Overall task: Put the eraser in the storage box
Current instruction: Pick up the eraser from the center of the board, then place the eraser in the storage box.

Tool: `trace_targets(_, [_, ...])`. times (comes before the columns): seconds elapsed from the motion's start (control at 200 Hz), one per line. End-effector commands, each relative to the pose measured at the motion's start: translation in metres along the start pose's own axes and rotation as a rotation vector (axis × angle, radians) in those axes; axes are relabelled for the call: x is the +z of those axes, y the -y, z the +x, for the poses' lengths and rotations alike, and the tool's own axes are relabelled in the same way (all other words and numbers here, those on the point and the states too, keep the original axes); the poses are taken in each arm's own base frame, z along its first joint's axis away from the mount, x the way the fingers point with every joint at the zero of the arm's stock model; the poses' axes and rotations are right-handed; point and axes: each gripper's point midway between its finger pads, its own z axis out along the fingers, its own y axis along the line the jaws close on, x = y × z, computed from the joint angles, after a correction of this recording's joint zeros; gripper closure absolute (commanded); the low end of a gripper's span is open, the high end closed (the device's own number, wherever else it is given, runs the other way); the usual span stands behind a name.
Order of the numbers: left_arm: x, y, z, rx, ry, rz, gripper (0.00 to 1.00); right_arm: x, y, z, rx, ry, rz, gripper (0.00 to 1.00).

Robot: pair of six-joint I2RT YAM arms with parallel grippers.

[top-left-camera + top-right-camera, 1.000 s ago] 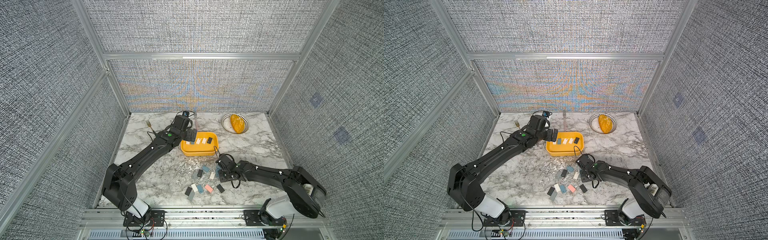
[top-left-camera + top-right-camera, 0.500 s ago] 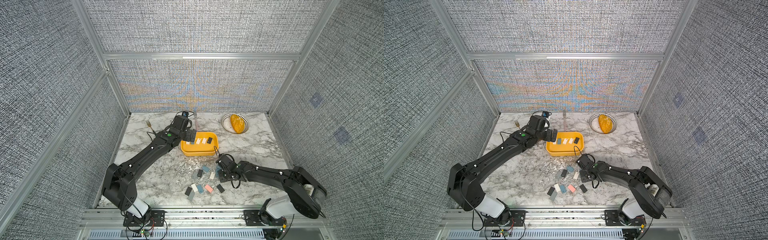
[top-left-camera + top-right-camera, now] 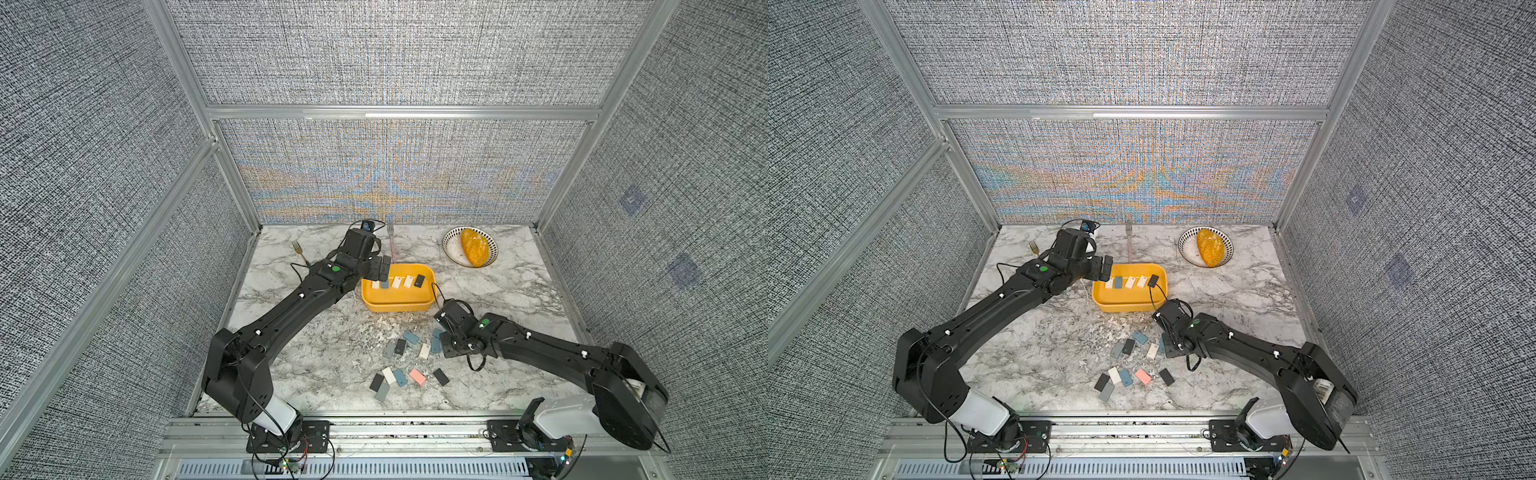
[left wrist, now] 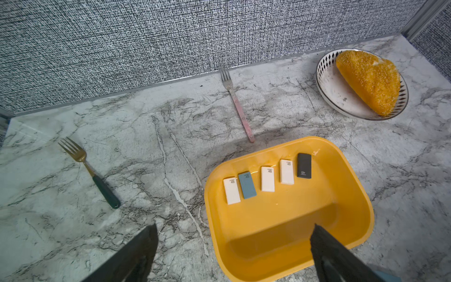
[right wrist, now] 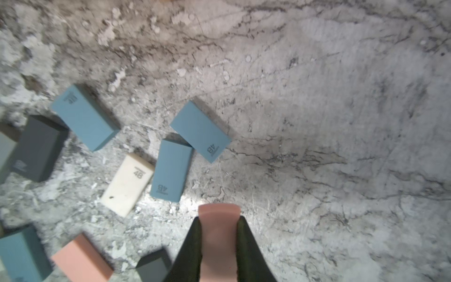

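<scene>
One pink rectangular eraser (image 5: 218,244) pinched in right gripper (image 5: 219,219); left gripper (image 4: 234,227) spread by storage box (image 4: 288,210).

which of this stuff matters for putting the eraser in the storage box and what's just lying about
For the job: yellow storage box, pink eraser in the right claw, loose erasers, erasers already in the box.
Just lying about: green-handled fork, pink-handled fork, bowl, bread in it.

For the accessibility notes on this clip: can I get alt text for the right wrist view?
The right gripper is shut on a pink eraser, seen against the marble table. To one side lie several blue erasers, a white eraser, dark grey erasers and a second pink eraser.
</scene>
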Motion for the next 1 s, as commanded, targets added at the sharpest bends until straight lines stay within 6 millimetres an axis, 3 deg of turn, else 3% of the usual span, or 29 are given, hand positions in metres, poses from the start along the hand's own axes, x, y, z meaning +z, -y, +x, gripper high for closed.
trace_targets(0.0, [-0.002, -0.007, -0.013, -0.020, 0.031, -0.024, 0.00, -0.005, -0.008, -0.026, 0.004, 0.057, 0.000, 0.77])
trace_targets(0.195, [-0.003, -0.038, -0.021, -0.094, 0.040, -0.082, 0.00, -0.007, -0.032, -0.079, -0.030, 0.149, -0.039, 0.77])
trace_targets(0.556, [-0.006, -0.087, -0.020, -0.222, 0.048, -0.125, 0.00, 0.027, -0.072, -0.158, -0.123, 0.197, -0.098, 0.77])
trace_targets(0.811, [-0.003, -0.106, -0.022, -0.261, 0.046, -0.143, 0.00, 0.054, -0.097, -0.191, -0.158, 0.197, -0.129, 0.77])
trace_targets(0.996, [0.001, -0.115, -0.023, -0.282, 0.044, -0.142, 0.00, 0.074, -0.112, -0.196, -0.167, 0.172, -0.163, 0.77])
